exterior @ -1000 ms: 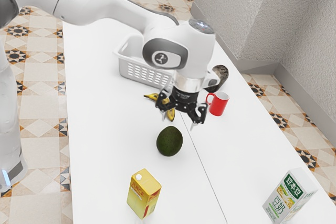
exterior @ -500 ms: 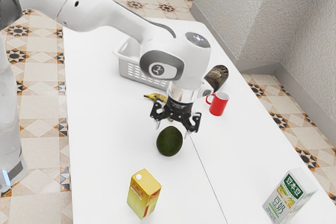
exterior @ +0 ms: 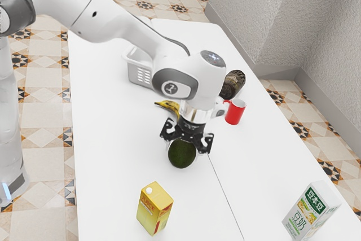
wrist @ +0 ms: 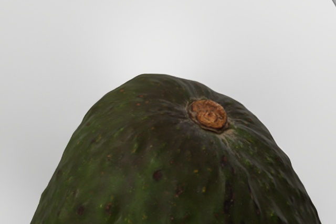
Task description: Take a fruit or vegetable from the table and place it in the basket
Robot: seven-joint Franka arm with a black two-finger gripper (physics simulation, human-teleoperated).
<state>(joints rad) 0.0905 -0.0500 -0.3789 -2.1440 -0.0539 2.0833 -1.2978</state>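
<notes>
On the white counter (exterior: pixel 107 139), just under the claw (exterior: pixel 186 144), a dark green avocado (exterior: pixel 182 155), stem end (wrist: pixel 208 114) toward the claw. Claw released, spread wide over the avocado. Nearby, banana (exterior: pixel 167 105) and yellow juice carton (exterior: pixel 152 210); beyond the banana, white basket (exterior: pixel 139 75), partly hidden; farther out, red mug (exterior: pixel 235 113).

indoor room, perhaps domestic; kind unclear. cream floor tiles with orange-and-black stars (exterior: pixel 45 122) along both long edges of white rectangular table (exterior: pixel 110 162). rough pale-grey wall (exterior: pixel 271 15), flat grey baseboard (exterior: pixel 282 72) beyond one edge.
</notes>
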